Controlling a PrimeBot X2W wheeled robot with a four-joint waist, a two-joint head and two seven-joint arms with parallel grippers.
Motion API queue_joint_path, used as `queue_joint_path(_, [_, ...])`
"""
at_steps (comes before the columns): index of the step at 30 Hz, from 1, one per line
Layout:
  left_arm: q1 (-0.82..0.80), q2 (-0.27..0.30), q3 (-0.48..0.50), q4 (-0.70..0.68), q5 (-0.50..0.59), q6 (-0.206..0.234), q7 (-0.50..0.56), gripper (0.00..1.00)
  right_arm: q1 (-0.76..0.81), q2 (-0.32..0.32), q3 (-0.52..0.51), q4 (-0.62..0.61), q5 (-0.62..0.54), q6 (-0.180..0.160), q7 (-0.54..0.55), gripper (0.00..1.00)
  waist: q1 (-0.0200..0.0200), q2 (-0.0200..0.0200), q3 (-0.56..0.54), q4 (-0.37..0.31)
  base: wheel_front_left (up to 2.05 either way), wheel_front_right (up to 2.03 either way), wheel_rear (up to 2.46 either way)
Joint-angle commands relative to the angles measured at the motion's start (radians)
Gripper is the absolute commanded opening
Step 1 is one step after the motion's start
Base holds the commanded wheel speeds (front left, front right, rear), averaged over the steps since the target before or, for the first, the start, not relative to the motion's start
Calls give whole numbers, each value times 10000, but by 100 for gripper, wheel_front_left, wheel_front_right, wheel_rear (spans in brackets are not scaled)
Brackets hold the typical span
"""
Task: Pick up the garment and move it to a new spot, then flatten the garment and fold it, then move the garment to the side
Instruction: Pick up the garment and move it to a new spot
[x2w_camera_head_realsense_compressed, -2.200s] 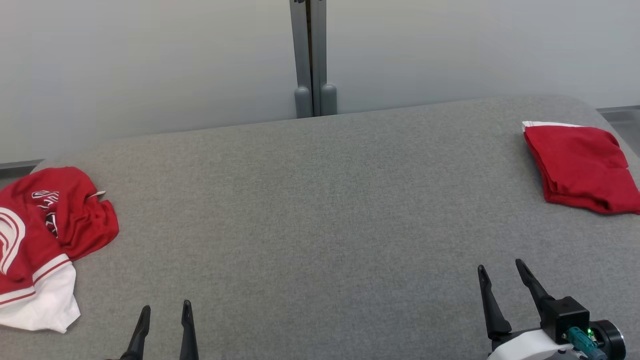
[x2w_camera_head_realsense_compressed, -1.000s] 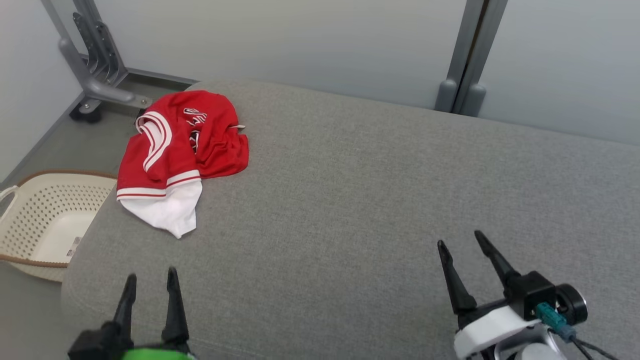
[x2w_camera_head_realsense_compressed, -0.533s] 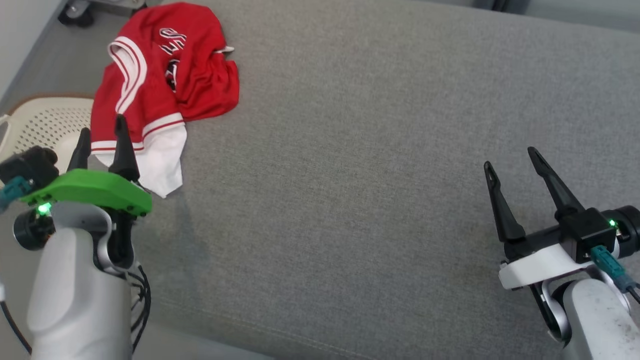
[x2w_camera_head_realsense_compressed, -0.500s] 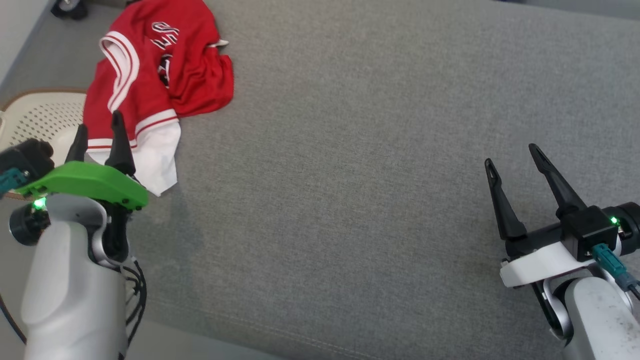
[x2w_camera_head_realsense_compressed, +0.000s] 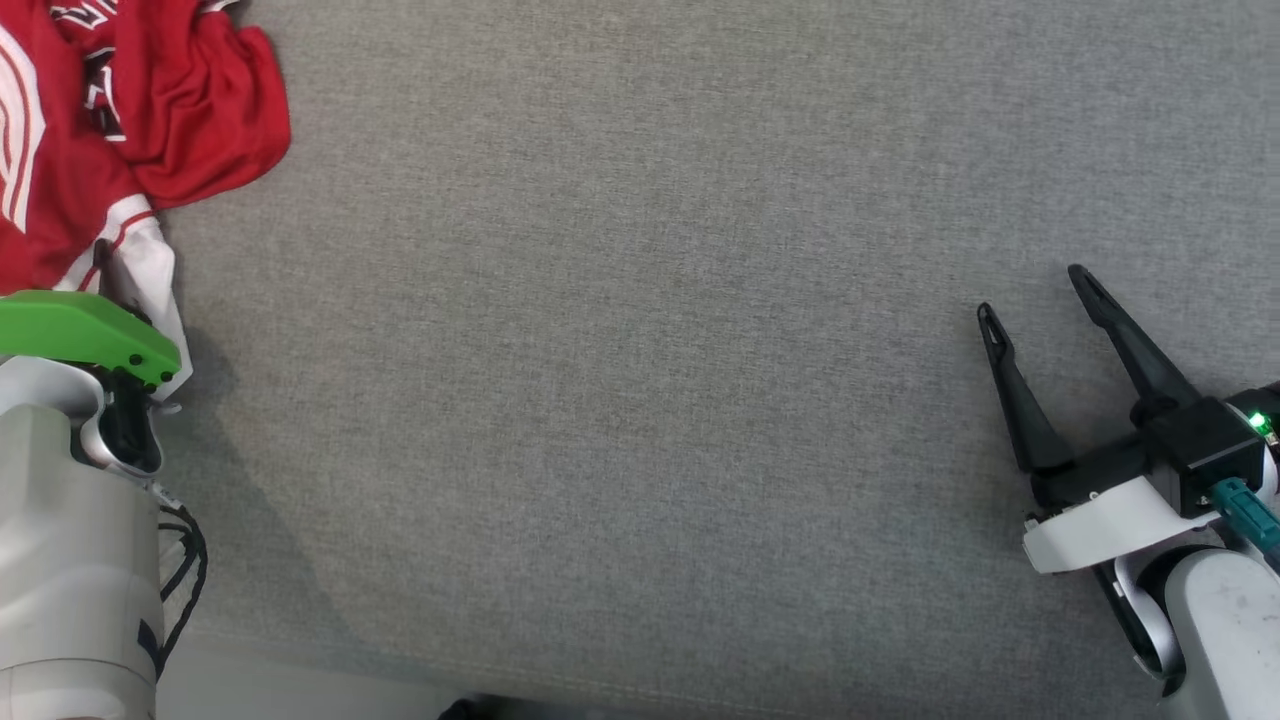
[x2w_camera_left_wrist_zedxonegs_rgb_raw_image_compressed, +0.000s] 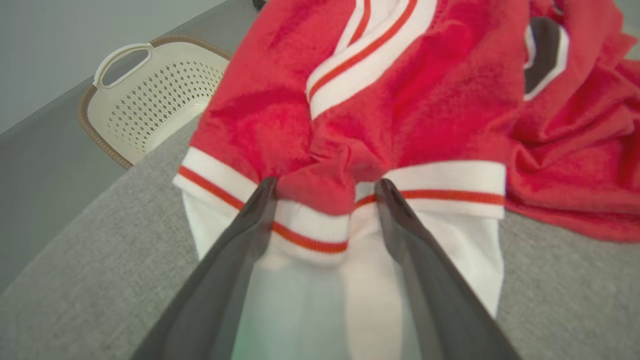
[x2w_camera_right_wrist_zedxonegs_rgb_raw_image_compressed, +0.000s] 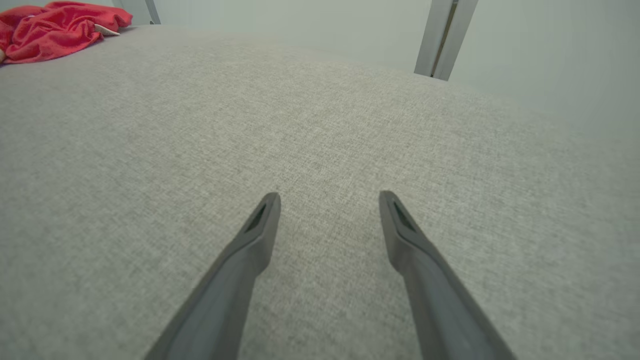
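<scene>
Grey fabric-topped desk with a plain pale wall behind it, nothing fancy. The garment is a red jersey with white-and-red striped trim and a white panel at the bottom, lying crumpled near the desk's left edge, right in front of the left pincer.

In the left wrist view that pincer is spread wide with its two dark fingers down over the white panel. The tips sit right at the striped band, and a bunched-up bump of red cloth pokes up between them. Nothing is pinched, the cloth just sits in the gap. Can't honestly tell if the tips are pressing into the fabric or just grazing it. From the head view you mostly see the arm's green cover with the white panel tucked just beyond it.

Off past the desk edge, to the left of that pincer, there's a cream perforated laundry basket on the floor.

The right pincer is well apart from the garment, over on the other side. It's spread open too, empty, over bare grey desk. Its wrist view catches the red heap far off at upper left and a grey post against the wall.
</scene>
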Motion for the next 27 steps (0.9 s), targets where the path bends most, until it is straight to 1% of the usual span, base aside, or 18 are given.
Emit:
queue_joint_path(1, [-144,150,-98,195,183,-98,-253,0,158,42,-62,-65,34,-18,35,100,-2,0,-121,-178,0,0,0])
queue_joint_path(3, [-276,352,-214,309,351,-161,-696,0,285,155,-104,5,43,-18,21,100,-2,0,-377,-162,0,0,0])
queue_joint_path(7, [-481,761,-492,315,642,-368,-1153,0,411,487,56,329,105,-18,-174,100,-2,0,-1054,-213,0,0,0])
queue_joint_path(11, [-775,1165,-802,-116,908,-623,-1286,0,360,947,281,819,149,-18,-424,100,-2,0,-1804,-344,0,0,0])
queue_joint_path(14, [-956,1382,-1155,-651,1076,-826,-1046,0,267,1271,377,1233,187,-18,-629,100,-2,0,-2355,-493,0,0,0])
queue_joint_path(17, [-1008,1581,-1480,-1403,1128,-989,-564,0,220,1608,470,1624,223,-18,-793,100,-2,0,-2873,-713,0,0,0])
queue_joint_path(20, [-736,1707,-1845,-2523,919,-1095,243,0,234,1871,480,2010,276,-18,-936,100,-2,0,-3410,-993,0,0,0])
queue_joint_path(22, [-469,1799,-2131,-3433,647,-1119,974,0,271,2036,460,2191,311,-18,-997,100,-2,0,-3690,-1199,0,0,0])
queue_joint_path(24, [-122,1871,-2650,-4678,189,-1130,1841,0,317,2160,453,2351,352,-18,-1030,100,-2,0,-3944,-1426,0,0,0])
queue_joint_path(27, [520,2310,-3141,-6834,-688,-1131,3221,0,384,2306,410,2499,411,-18,-1056,100,-2,0,-4197,-1804,0,0,0])
